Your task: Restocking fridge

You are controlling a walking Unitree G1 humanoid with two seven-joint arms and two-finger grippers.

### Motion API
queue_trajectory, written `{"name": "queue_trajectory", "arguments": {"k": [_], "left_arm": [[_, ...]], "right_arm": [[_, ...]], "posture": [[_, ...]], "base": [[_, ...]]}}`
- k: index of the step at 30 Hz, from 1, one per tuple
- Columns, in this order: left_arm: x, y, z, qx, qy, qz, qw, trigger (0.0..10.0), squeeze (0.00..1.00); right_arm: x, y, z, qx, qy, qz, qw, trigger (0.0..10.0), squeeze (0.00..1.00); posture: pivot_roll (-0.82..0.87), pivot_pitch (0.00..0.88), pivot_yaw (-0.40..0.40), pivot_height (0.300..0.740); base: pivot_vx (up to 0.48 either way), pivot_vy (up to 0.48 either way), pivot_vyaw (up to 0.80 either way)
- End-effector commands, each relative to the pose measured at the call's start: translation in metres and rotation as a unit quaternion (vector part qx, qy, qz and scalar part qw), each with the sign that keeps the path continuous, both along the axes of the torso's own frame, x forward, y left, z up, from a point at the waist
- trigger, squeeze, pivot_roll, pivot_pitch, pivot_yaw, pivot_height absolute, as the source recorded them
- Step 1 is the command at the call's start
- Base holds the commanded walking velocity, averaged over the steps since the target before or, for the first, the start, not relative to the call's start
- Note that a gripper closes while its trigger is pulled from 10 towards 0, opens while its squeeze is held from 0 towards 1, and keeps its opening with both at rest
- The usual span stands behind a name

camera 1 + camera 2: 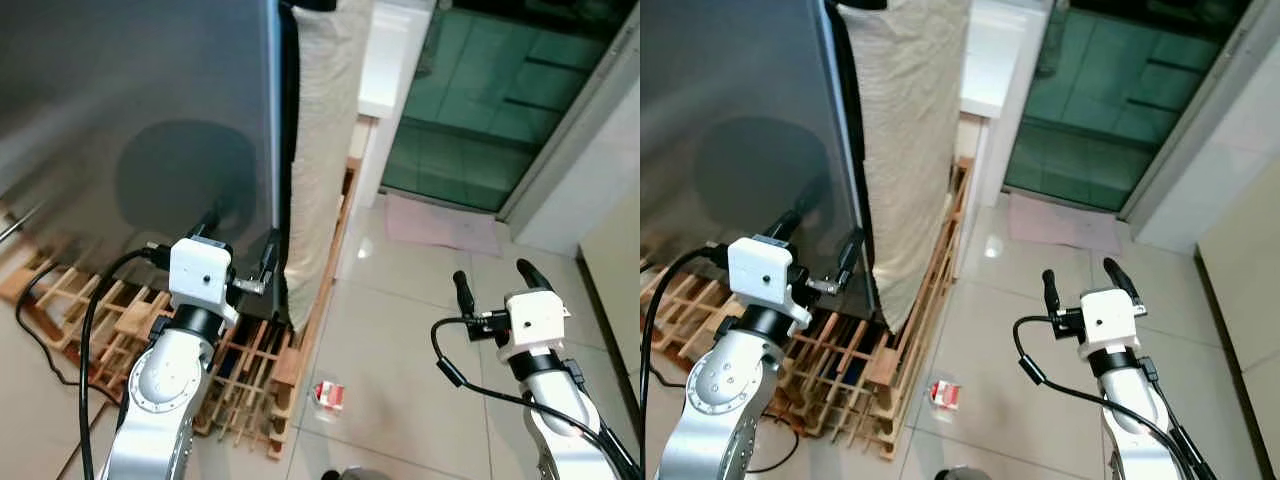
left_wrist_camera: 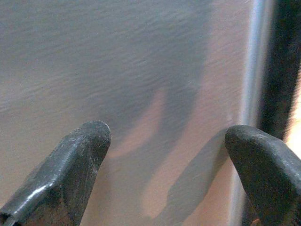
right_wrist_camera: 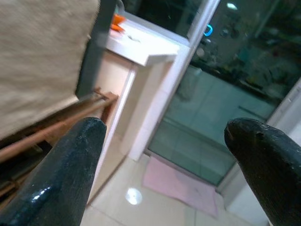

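Observation:
The fridge's grey door point(image 1: 130, 120) stands shut on the left, its right edge point(image 2: 256, 70) a bright strip beside a dark gap. My left gripper point(image 1: 240, 245) is open and empty, held close against the door's lower right part, one finger point(image 1: 268, 262) near that edge. Whether it touches the door I cannot tell. My right gripper point(image 1: 497, 282) is open and empty, raised over the tiled floor well to the right of the fridge. A small red and white carton point(image 1: 328, 394) lies on the floor between the arms.
A beige cloth point(image 1: 320, 150) hangs down the fridge's side. The fridge stands on a wooden pallet point(image 1: 250, 380). Behind are a white counter point(image 1: 385, 70), a glass door point(image 1: 490, 110) and a pink mat point(image 1: 440, 225). A black cable point(image 1: 40, 330) runs over the pallet.

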State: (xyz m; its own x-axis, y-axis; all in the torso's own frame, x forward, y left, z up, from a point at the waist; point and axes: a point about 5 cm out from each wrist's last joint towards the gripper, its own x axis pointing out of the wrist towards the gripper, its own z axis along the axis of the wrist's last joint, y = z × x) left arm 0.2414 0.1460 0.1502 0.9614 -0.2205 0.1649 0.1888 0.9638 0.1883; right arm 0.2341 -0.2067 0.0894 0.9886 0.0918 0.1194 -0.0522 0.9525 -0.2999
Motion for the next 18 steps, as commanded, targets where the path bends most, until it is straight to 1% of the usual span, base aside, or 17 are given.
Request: {"name": "queue_trajectory", "arguments": {"k": [1, 2, 5, 8, 14, 18], "left_arm": [[0.0031, -0.0034, 0.0001, 0.006, 0.004, -0.003, 1.0, 10.0, 0.0], [0.0031, -0.0038, 0.0005, 0.004, 0.004, -0.007, 1.0, 10.0, 0.0], [0.0019, -0.0022, 0.0016, -0.015, 0.0, -0.008, 1.0, 10.0, 0.0], [0.0018, -0.0018, 0.002, -0.016, -0.003, -0.007, 1.0, 10.0, 0.0], [0.0028, -0.0025, 0.0009, -0.016, -0.002, -0.003, 1.0, 10.0, 0.0], [0.0026, -0.0043, 0.0019, -0.025, 0.001, -0.017, 1.0, 10.0, 0.0]], "right_arm": [[0.0016, -0.0009, 0.0044, -0.005, -0.004, 0.0, 1.0, 10.0, 0.0], [0.0018, -0.001, 0.0047, -0.006, -0.004, 0.001, 1.0, 10.0, 0.0], [0.0029, -0.001, 0.0051, -0.006, -0.002, 0.0, 1.0, 10.0, 0.0], [0.0035, -0.0008, 0.0046, -0.007, 0.0, 0.001, 1.0, 10.0, 0.0], [0.004, -0.001, 0.0035, -0.009, 0.005, 0.002, 1.0, 10.0, 0.0], [0.0044, -0.002, 0.0025, -0.013, 0.007, 0.003, 1.0, 10.0, 0.0]], "posture": [[-0.06, 0.0, -0.072, 0.732], [-0.06, 0.0, -0.072, 0.732], [-0.06, 0.0, -0.073, 0.732], [-0.06, 0.0, -0.074, 0.732], [-0.06, 0.0, -0.075, 0.732], [-0.06, 0.0, -0.078, 0.732]], "base": [[0.0, 0.0, 0.0], [0.0, 0.0, 0.0], [0.0, -0.48, 0.0], [0.0, -0.412, 0.0], [0.0, 0.0, 0.0], [0.0, 0.0, 0.0]]}}
